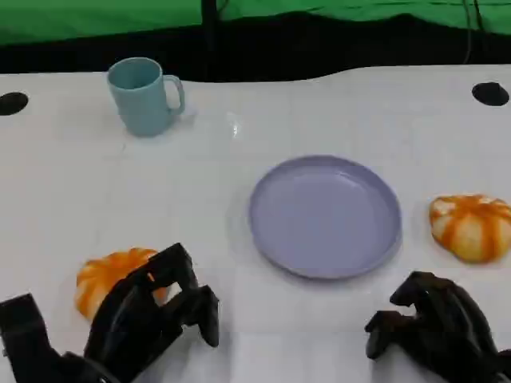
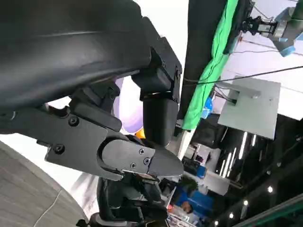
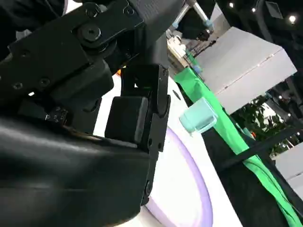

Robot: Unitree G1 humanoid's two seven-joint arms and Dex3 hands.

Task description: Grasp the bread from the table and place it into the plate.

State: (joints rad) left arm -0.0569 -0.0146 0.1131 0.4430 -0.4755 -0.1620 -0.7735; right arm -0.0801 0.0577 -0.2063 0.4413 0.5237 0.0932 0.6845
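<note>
A white table point(image 1: 239, 199) holds a round lavender plate point(image 1: 325, 215) near its middle, with nothing lying in it. There are 2 orange-and-white striped breads on the table, both outside the plate. 1 bread point(image 1: 108, 279) lies at the near left, well apart from the plate, and the left hand point(image 1: 152, 315) sits just in front of it, its black fingers point(image 1: 176, 271) reaching over the bread's near right side; the hand is held above the table, and its fingers do not grip the bread, but the hand hides the place where they would meet, so I cannot tell whether they touch it. The other bread point(image 1: 473, 227) lies to the right of the plate, just beside its rim but apart from it. The right hand point(image 1: 435, 327) is held above the table at the near right, near the plate's front edge and clear of the bread on that side, its fingers curled in with nothing between them. A light blue mug point(image 1: 144, 96) stands upright at the far left, well apart from everything else, its handle turned to the right. In the right wrist view the plate's lavender rim point(image 3: 189, 175) curves past the hand's black shell, with the mug point(image 3: 199, 117) beyond it in front of a green cloth point(image 3: 222, 111). In the left wrist view a patch of the plate point(image 2: 129, 101) and a sliver of orange point(image 2: 140, 134) show between the hand's black parts.
</note>
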